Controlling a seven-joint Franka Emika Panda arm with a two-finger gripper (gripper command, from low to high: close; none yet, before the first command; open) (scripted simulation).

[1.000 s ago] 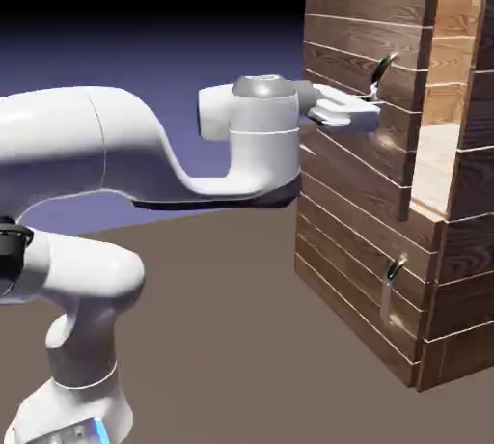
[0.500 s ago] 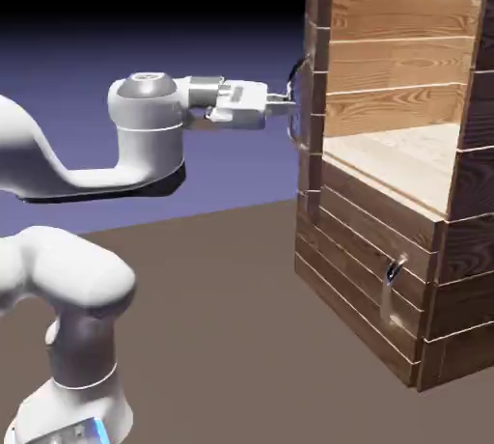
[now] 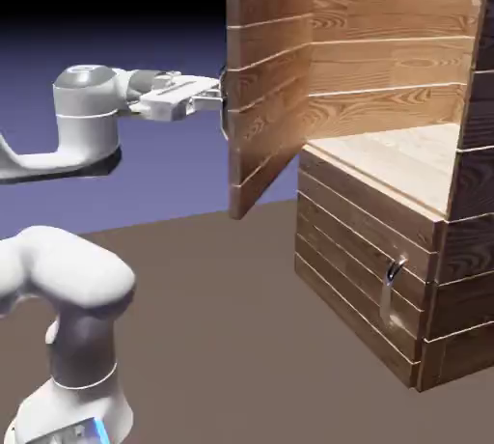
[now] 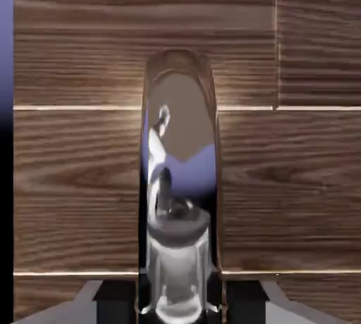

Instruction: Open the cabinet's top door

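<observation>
Top door [image 3: 265, 85] swung well out toward frame left, hinged at cabinet [image 3: 386, 268]; gripper [image 3: 218, 97] clamped on its upright handle [image 4: 180, 175], arm further left.

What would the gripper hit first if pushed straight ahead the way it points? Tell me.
The gripper is shut on the handle; directly beyond, the top door planks would likely be met first.

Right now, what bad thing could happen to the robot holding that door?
The gripper is shut on the metal handle, which looks shiny and smooth, so it might slip out. The top door already stands swung wide open from the cabinet; pulling further could strain the hinge or the bent-back arm.
</observation>
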